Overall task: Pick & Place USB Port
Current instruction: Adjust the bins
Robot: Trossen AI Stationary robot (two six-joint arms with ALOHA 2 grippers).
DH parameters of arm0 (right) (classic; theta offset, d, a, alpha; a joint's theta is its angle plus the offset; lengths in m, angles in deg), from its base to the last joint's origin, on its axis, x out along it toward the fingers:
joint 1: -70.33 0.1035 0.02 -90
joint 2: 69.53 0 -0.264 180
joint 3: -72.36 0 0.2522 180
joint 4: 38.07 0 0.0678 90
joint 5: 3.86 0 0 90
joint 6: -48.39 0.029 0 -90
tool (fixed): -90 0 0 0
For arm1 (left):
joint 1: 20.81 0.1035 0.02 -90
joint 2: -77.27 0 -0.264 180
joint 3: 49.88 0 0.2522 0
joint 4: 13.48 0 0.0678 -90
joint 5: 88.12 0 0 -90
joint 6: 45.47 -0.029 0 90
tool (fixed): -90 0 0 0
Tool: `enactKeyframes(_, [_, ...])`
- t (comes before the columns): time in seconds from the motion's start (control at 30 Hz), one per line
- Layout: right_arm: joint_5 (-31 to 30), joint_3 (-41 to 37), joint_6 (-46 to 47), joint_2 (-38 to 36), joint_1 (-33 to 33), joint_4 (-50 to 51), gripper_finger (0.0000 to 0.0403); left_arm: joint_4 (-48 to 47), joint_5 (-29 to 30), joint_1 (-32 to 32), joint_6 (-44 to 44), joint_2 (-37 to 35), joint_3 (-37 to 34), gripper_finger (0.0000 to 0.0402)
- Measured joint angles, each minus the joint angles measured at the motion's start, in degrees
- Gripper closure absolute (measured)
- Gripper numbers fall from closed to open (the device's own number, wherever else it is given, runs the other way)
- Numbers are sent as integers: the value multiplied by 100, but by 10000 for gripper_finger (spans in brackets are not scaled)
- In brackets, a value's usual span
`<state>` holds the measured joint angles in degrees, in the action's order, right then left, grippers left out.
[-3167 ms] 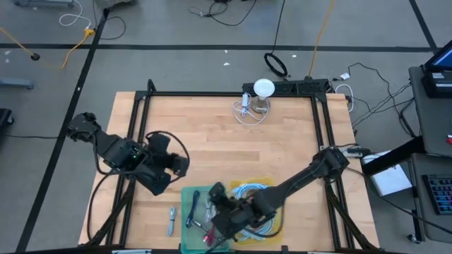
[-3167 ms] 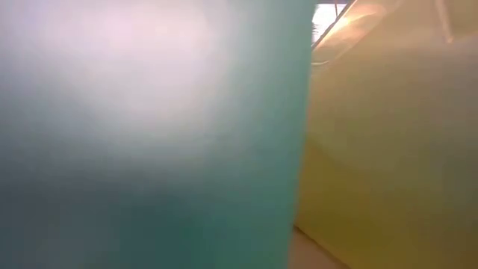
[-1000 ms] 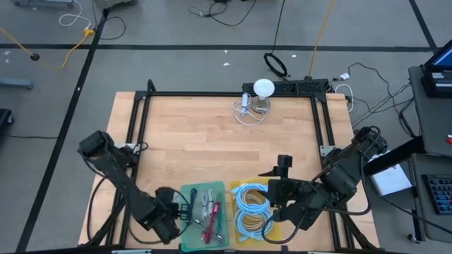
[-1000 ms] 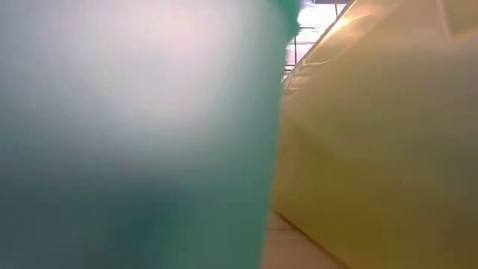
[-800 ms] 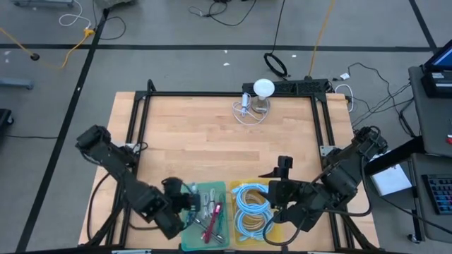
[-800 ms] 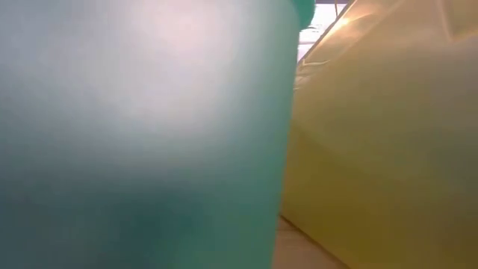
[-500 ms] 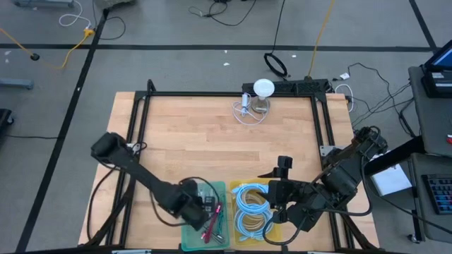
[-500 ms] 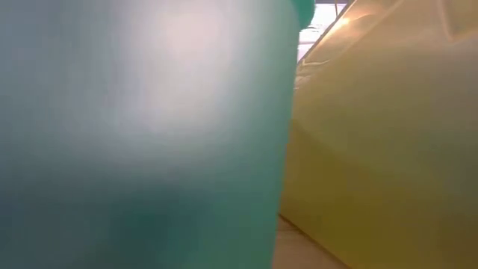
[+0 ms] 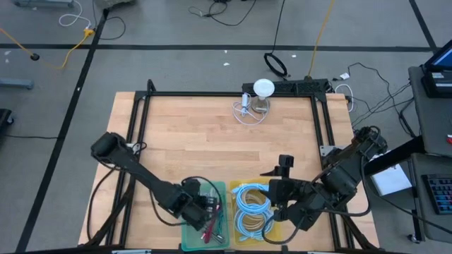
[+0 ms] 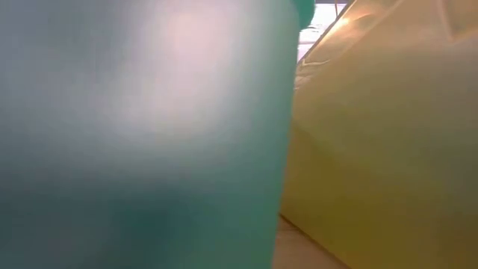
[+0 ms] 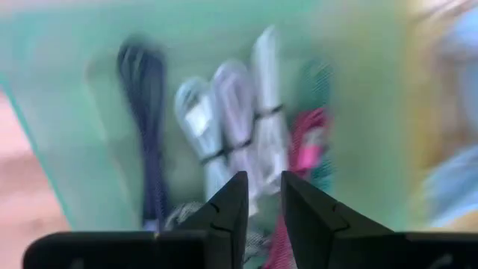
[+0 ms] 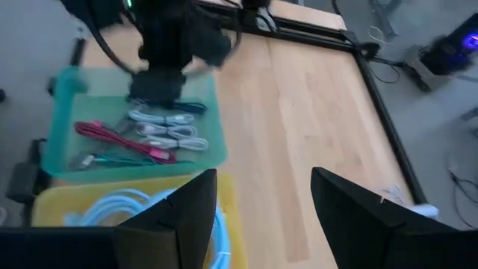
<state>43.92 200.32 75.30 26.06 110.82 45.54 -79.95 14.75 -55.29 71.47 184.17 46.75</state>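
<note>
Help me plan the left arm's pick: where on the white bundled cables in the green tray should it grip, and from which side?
Grip the white cables from above, across the bundle's narrow width at its tied middle. They lie flat in the green tray, and the left gripper already hangs just above them.

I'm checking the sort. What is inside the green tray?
The green tray holds bundled cables: white ones, a red one, a dark one. The left gripper, fingers nearly closed, hangs over them, hiding part of the tray in the high view.
</note>
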Motion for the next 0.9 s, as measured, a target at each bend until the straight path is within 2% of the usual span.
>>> enactKeyframes(0.13, [-258, 2, 333, 0, -150, 609, 193, -228, 760, 17, -137, -520, 6, 318])
enactKeyframes(0.27, [-448, -1, 1430, -2, -447, 1920, 193, -1339, 680, 55, 69, -1099, 13, 339])
enactKeyframes(0.33, [-526, -248, 1734, -61, -673, 2013, 196, -2174, 515, 50, 241, -1297, 13, 366])
enactKeyframes(0.4, [-461, -773, 1727, -309, -813, 1771, 206, -3018, 429, 46, 347, -1406, 11, 391])
enactKeyframes(0.47, [-447, -1358, 1753, -505, -1017, 1527, 227, -3490, 417, 130, 392, -1499, -19, 395])
enactKeyframes(0.57, [-251, -2424, 1830, -819, -1392, 1169, 283, -3267, 534, 478, -139, -1603, -76, 399])
enactKeyframes(0.7, [745, -3818, 1896, -1177, -1867, 464, 382, -2723, 435, 902, -1044, -1549, -81, 400])
enactKeyframes(0.77, [1160, -4425, 2039, -1386, -1903, 252, 391, -2925, 192, 967, -1155, -1492, -82, 400])
enactKeyframes(0.9, [1489, -5352, 2626, -1803, -1769, 248, 398, -3772, -150, 798, -767, -1507, -128, 400])
